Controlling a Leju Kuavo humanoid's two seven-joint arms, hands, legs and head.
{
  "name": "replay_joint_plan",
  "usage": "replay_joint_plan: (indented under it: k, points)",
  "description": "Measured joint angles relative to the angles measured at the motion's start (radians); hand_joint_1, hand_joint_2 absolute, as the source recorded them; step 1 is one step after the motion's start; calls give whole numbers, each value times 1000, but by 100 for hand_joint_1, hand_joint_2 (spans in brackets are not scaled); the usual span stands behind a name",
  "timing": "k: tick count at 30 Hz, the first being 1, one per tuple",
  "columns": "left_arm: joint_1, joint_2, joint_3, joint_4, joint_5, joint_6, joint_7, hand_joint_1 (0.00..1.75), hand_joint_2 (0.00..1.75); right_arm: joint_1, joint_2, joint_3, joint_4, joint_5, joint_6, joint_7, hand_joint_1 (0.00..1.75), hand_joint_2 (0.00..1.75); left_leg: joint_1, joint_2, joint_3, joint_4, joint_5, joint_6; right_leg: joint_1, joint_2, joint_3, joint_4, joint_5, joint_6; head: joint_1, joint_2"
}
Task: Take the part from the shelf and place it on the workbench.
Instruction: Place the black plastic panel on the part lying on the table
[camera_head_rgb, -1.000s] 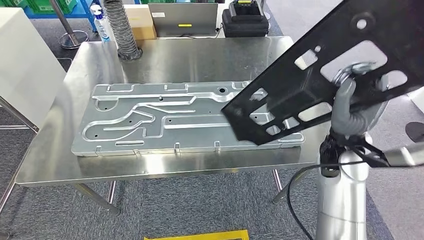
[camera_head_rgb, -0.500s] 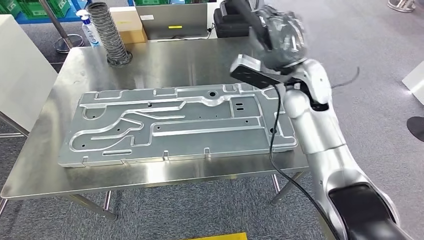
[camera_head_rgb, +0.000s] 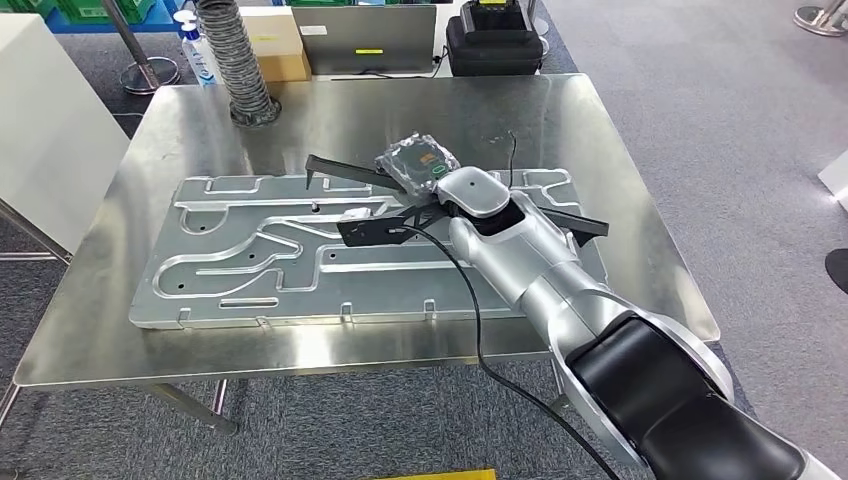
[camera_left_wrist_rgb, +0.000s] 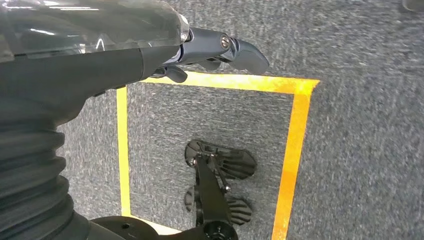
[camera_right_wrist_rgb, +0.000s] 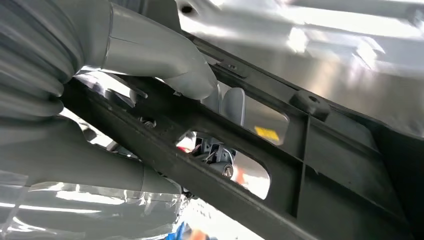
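Observation:
The black flat part (camera_head_rgb: 575, 221) with cut-out windows is seen edge-on, low over the large silver stamped plate (camera_head_rgb: 250, 250) that lies on the steel workbench (camera_head_rgb: 400, 110). My right hand (camera_head_rgb: 418, 163), wrapped in clear plastic, grips the part near its middle, over the plate's far right portion. In the right wrist view the grey thumb (camera_right_wrist_rgb: 165, 60) presses on the part's black frame (camera_right_wrist_rgb: 300, 165), with fingers showing through a window. Whether the part touches the plate I cannot tell. My left hand (camera_left_wrist_rgb: 215, 47) hangs over the carpet, holding nothing, fingers apart.
A ribbed grey hose (camera_head_rgb: 235, 60), a cardboard box (camera_head_rgb: 275, 40), a spray bottle (camera_head_rgb: 200, 50) and a black case (camera_head_rgb: 495, 40) stand along the bench's far edge. A white cabinet (camera_head_rgb: 50, 130) stands left. Yellow floor tape (camera_left_wrist_rgb: 295, 150) runs under my left hand.
My right arm has swung the black part from high near the camera down and forward over the silver plate. The view shifted slightly between frames.

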Motion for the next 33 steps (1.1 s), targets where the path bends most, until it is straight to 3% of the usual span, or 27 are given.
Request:
replay_joint_plan:
  k: [1, 3, 5, 7, 9, 10, 11, 12, 14, 16, 18, 20, 21, 23, 25, 26, 27, 29, 31, 33]
  points:
    - [-3, 0, -4, 0, -4, -1, 4, 0, 175, -2, 0, 10, 24, 7, 15, 9, 175, 175, -1, -1, 0, 0, -1, -5, 4, -1, 16, -36, 9, -3, 0, 0]
    - [-9, -1, -9, 0, -11, -4, 11, 0, 175, 0, -4, 29, 68, 22, 41, 22, 175, 175, 0, -1, 1, -3, -2, -16, 9, 1, 21, -51, 8, -9, 0, 0]
    - [-13, -1, -13, 0, -15, -6, 15, 0, 175, 5, -13, 44, 102, 33, 55, 33, 175, 175, 2, 3, -1, 6, -13, -25, 4, 1, 28, -62, 12, -18, 0, 0]
    - [-15, -2, -19, 0, -20, -8, 15, 0, 175, 12, -20, 58, 128, 41, 59, 39, 175, 175, 3, 8, -33, 82, -59, -29, -1, 2, 37, -74, 16, -28, 0, 0]
    - [-17, -2, -26, 0, -27, -10, 14, 0, 175, 24, -26, 71, 148, 47, 58, 40, 175, 175, 4, 10, -96, 219, -120, -32, 2, 4, 40, -75, 15, -33, 0, 0]
    - [-18, -2, -30, 0, -31, -10, 12, 0, 175, 35, -30, 76, 156, 48, 57, 40, 175, 175, 4, 11, -122, 269, -133, -34, 2, 6, 41, -74, 14, -33, 0, 0]
    - [-18, -2, -34, 0, -36, -11, 9, 0, 175, 45, -34, 80, 163, 49, 54, 41, 175, 175, 4, 11, -132, 284, -128, -35, 3, 7, 42, -73, 12, -32, 0, 0]
    - [-19, -2, -38, 0, -41, -12, 4, 0, 175, 54, -38, 83, 168, 50, 49, 42, 175, 175, 5, 11, -122, 258, -105, -36, 2, 9, 43, -70, 10, -30, 0, 0]
    - [-23, -2, -48, 0, -47, -13, -6, 0, 175, 64, -47, 89, 176, 55, 36, 44, 175, 175, 7, 12, -58, 123, -42, -35, 2, 11, 43, -60, 4, -22, 0, 0]
    - [-28, -3, -55, 0, -48, -14, -13, 0, 175, 70, -55, 94, 181, 61, 18, 45, 87, 87, 6, 11, -8, 27, -13, -27, 6, 14, 41, -51, -3, -12, 0, 0]
    - [-31, -3, -58, 0, -47, -14, -16, 0, 175, 76, -60, 99, 185, 68, 0, 45, 0, 0, 3, 9, 0, 13, -11, -14, 8, 17, 41, -50, -3, -2, 0, 0]
    - [-32, -4, -58, 0, -42, -10, -22, 0, 175, 83, -62, 105, 189, 74, -15, 43, 0, 0, 4, 12, 0, 10, -6, -1, 5, 16, 39, -43, -9, 8, 0, 0]
    - [-32, -4, -58, 0, -40, -5, -25, 0, 175, 86, -62, 107, 191, 78, -22, 40, 0, 0, 5, 13, 0, 8, -2, 5, 4, 14, 30, -21, -24, 13, 0, 0]
    - [-32, -5, -58, 0, -38, 9, -33, 0, 175, 94, -62, 114, 193, 83, -38, 33, 0, 0, 6, 15, -1, 6, 1, 12, 1, 9, -18, 86, -88, 22, 0, 0]
    - [-31, -5, -58, 0, -39, 22, -42, 0, 87, 107, -61, 118, 195, 84, -61, 24, 0, 0, 5, 15, -4, 6, 2, 13, 0, 7, -78, 218, -143, 26, 0, 0]
    - [-30, -5, -59, 0, -39, 25, -45, 0, 44, 112, -60, 118, 196, 84, -75, 20, 0, 0, 5, 15, -4, 7, 2, 13, 0, 7, -90, 245, -146, 26, 0, 0]
    - [-29, -5, -59, 0, -40, 27, -48, 0, 0, 116, -58, 118, 196, 84, -91, 16, 0, 0, 4, 15, -3, 7, 1, 13, 0, 6, -81, 229, -130, 24, 0, 0]
    - [-29, -6, -60, 0, -40, 27, -49, 0, 0, 117, -54, 118, 196, 83, -121, 8, 0, 0, 3, 15, -1, 6, 1, 12, 3, 6, -12, 94, -64, 11, 0, 0]
    - [-29, -10, -63, 0, -40, 27, -49, 0, 0, 118, -48, 118, 195, 78, -153, -1, 0, 0, 0, 15, -1, 6, 1, 5, 10, 5, 48, -27, -23, -3, 0, 0]
    - [-27, -12, -65, 0, -40, 27, -49, 0, 0, 120, -42, 118, 195, 68, -190, -14, 0, 0, 0, 15, -2, 5, 2, -7, 16, 4, 58, -54, -17, -10, 0, 0]
